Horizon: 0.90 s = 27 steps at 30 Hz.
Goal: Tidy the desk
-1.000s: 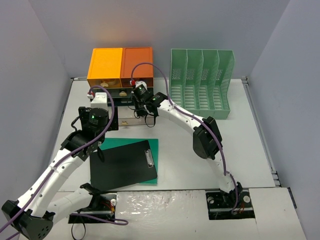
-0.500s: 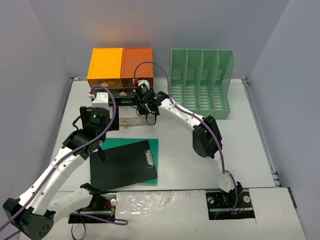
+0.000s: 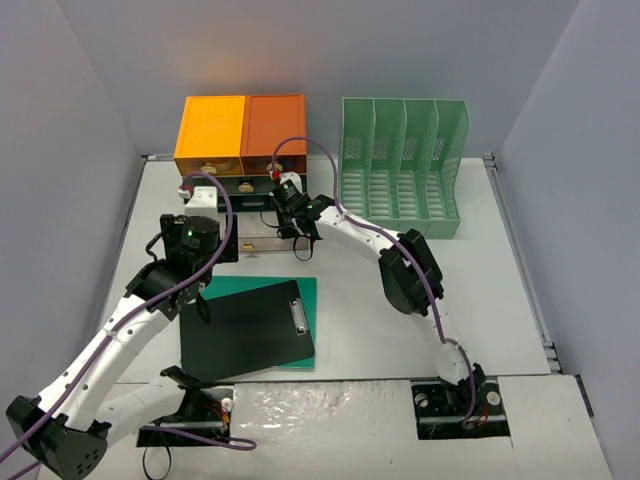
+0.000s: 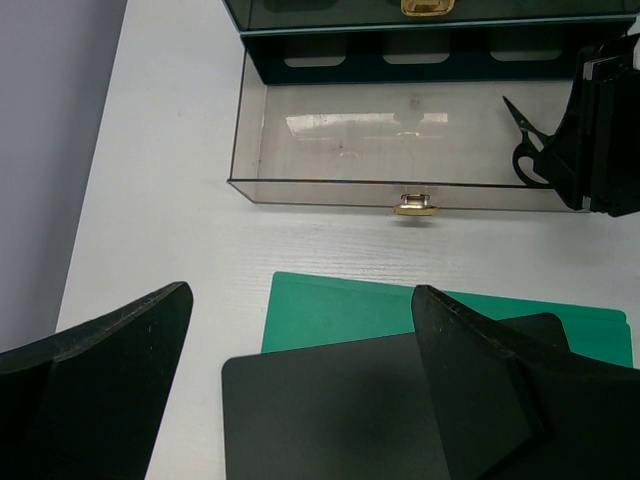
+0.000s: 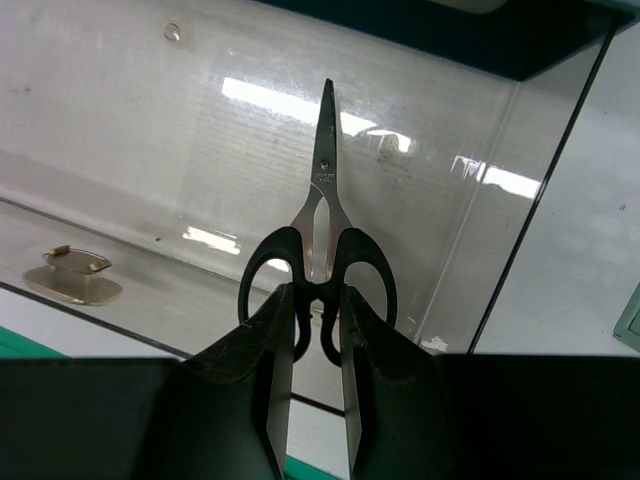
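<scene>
The right claw (image 5: 315, 305) has slid a little nearer along the open drawer (image 4: 300, 190). It pinches the scissors (image 5: 325, 170) by their handles, putting them away. Next it should lower and let go. The left claw (image 4: 300, 300) waits wide open, empty, above the white bench (image 3: 480, 290).

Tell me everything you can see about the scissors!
The scissors have two black loop handles, plastic by the look, and shiny metal blades shut into one point. The right tool pinches them at the handles, with the tip pointing away from it. They are at the right end of the clear, pulled-out drawer. Whether they touch its floor I cannot tell.
</scene>
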Available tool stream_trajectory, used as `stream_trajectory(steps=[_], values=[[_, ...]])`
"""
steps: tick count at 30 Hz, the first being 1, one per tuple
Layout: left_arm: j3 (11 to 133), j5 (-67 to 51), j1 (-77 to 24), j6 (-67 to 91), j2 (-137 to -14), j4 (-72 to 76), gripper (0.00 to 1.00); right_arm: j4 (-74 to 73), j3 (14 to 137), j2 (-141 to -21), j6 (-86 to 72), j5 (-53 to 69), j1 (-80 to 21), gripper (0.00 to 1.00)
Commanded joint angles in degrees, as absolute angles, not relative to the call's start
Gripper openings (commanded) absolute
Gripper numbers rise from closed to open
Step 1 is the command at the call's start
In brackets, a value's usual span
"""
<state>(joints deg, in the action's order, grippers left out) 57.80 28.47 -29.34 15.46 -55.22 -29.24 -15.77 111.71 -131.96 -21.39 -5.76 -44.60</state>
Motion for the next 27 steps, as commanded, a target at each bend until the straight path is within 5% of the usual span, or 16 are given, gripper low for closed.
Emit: stream_trajectory(steps=[1,12,24,27], values=[[58.71,28.87,-29.53,15.56,-54.55,-26.85,0.89,-15.16,110.12,-130.4,-21.62,-6.86,-44.91,0.0],[58.61,28.28,-29.44,15.47,-55.46,-26.1,0.89,-14.5,110.27,-131.32,-21.62,-8.6,-45.04,0.03],[58.45,27.95,-29.51,15.56,-55.72,-25.84,0.89,-14.5,109.37,-130.05,-22.41,-8.73,-45.35,0.52],[58.36,27.93,-29.47,15.58,-55.61,-25.93,0.89,-14.41,108.85,-129.38,-22.59,-9.23,-45.68,0.56]])
